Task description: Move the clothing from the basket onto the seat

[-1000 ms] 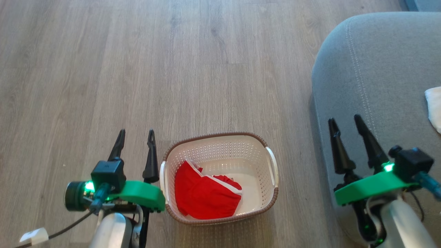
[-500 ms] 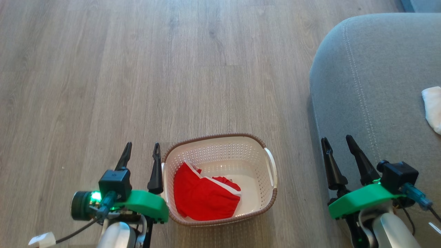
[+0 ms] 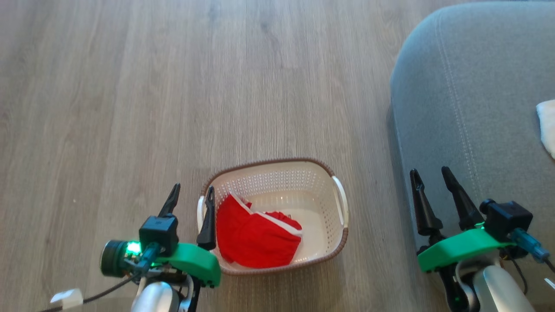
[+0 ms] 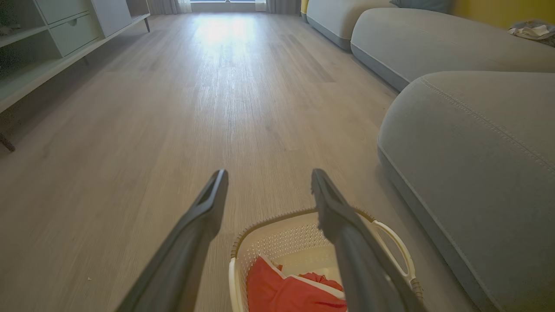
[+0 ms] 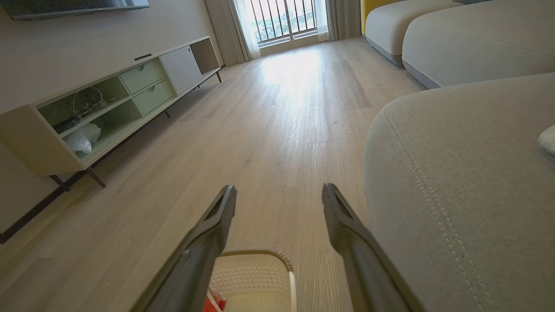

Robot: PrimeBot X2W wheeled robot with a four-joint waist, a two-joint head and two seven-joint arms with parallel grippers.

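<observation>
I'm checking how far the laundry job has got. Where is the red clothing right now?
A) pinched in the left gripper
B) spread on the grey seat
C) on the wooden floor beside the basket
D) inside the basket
D: the red clothing lies bunched inside the basket, which stands on the floor apart from the grey seat.

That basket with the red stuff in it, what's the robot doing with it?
It is meant to move the red clothing from the basket onto the grey seat to its right. Nothing is picked up yet: the clothing lies bunched in the basket on the wooden floor. The left gripper hovers open at the basket's left edge, and the right gripper is open and empty by the seat's corner.
</observation>
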